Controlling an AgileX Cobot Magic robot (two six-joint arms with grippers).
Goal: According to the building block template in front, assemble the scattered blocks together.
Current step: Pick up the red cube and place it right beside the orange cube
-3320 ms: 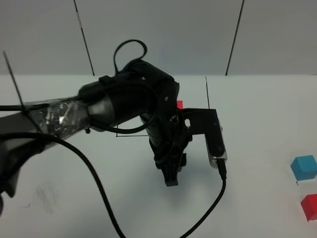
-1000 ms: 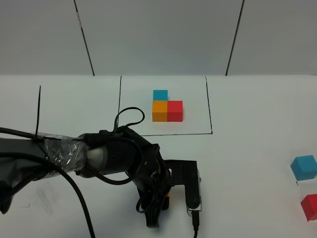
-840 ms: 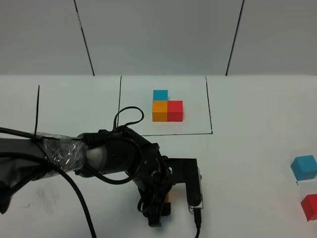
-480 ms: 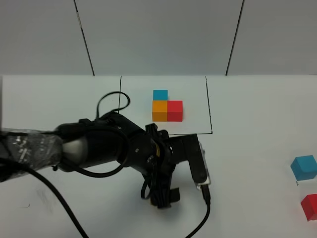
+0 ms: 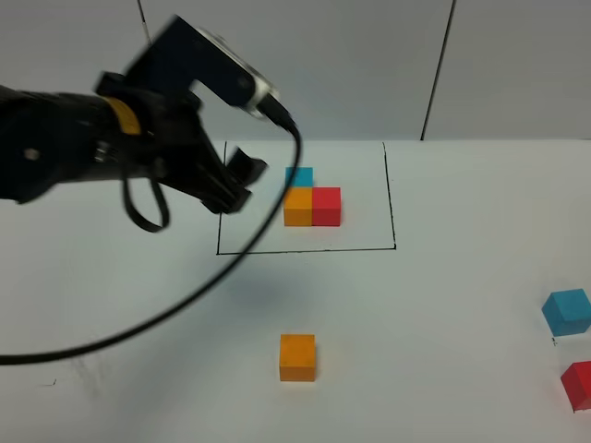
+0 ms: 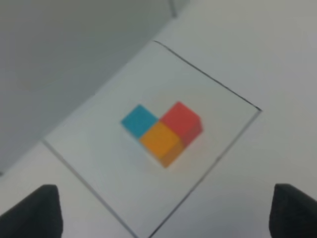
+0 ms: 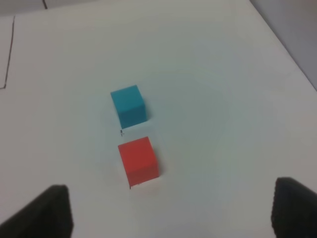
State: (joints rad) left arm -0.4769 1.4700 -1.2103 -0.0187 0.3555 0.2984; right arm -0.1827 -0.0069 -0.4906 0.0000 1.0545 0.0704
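Looking from high up, the left gripper (image 5: 238, 183) hangs by the framed template (image 5: 311, 198); the orange block (image 5: 297, 357) sits alone in front, the blue block (image 5: 566, 311) and red block (image 5: 578, 385) far right. Its wrist view shows it wide open, empty. The right gripper (image 7: 171, 208) is wide open too, empty, near both.

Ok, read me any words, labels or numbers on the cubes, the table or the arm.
No readable text anywhere. The loose orange cube, blue cube and red cube are plain, as is the template.
A tiny dark mark by the blue cube is too small to read.
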